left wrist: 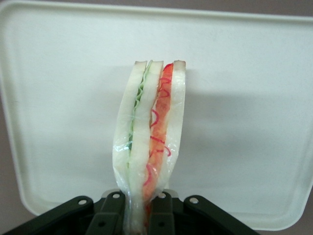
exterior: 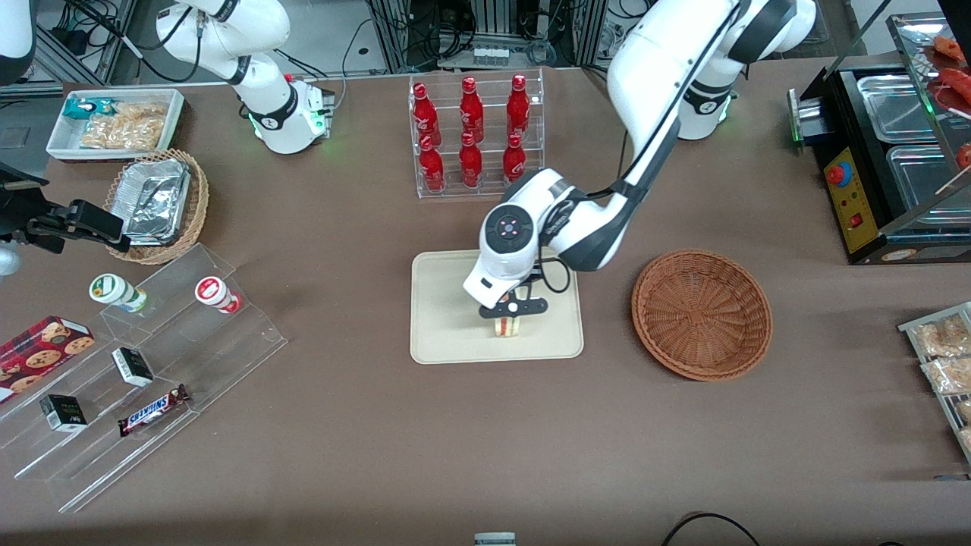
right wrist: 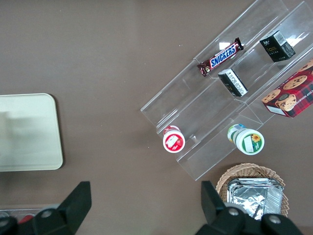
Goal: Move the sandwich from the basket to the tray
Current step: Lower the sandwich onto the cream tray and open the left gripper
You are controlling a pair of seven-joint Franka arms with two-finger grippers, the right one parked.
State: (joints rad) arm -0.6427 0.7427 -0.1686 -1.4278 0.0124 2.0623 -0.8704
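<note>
Between the closed fingers (left wrist: 157,210) of the gripper (exterior: 510,318), the sandwich (left wrist: 149,142) is being held over the tray (exterior: 447,341); lowering and release are judged due next.

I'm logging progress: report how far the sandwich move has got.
Done: the round reddish-brown wicker basket is empty. In hand: the left gripper is shut on the clear-wrapped triangular sandwich, over the flat cream rectangular tray. Left: release it onto the tray and withdraw.
</note>
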